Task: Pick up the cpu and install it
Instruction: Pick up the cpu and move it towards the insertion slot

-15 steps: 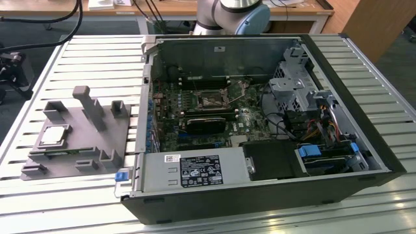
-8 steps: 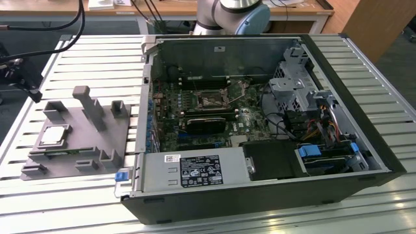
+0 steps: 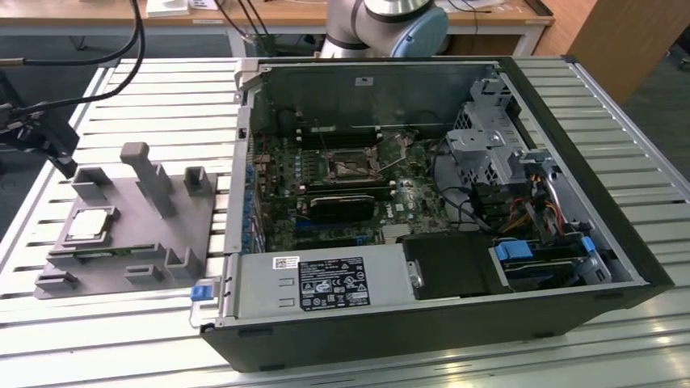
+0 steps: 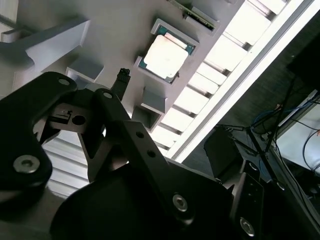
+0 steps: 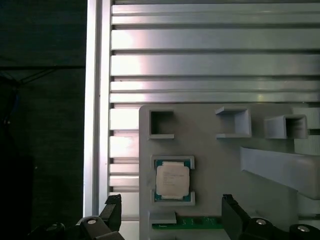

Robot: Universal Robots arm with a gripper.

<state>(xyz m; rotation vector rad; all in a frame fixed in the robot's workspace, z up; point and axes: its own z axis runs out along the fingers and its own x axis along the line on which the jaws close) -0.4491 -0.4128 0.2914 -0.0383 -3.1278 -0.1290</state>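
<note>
- Item: the cpu point(image 3: 90, 225). You have one small, flat, square chip.
- Finish: in both wrist views your cpu point(image 5: 172, 181) shows a bright silver metal top. A thin green rim point(image 4: 143, 62) runs round it.
- Pose: it lies flat with the metal top upward, square to its seat.
- Seat: it rests in a shallow square pocket with raised corner walls on the grey holder plate point(image 3: 135, 230).
- Location: you find it towards the plate's edge at the exterior view's left, outside the open computer case point(image 3: 431, 327).
- Neighbour: a thin green memory stick point(image 5: 187, 222) lies just beside one side of the pocket.
</note>
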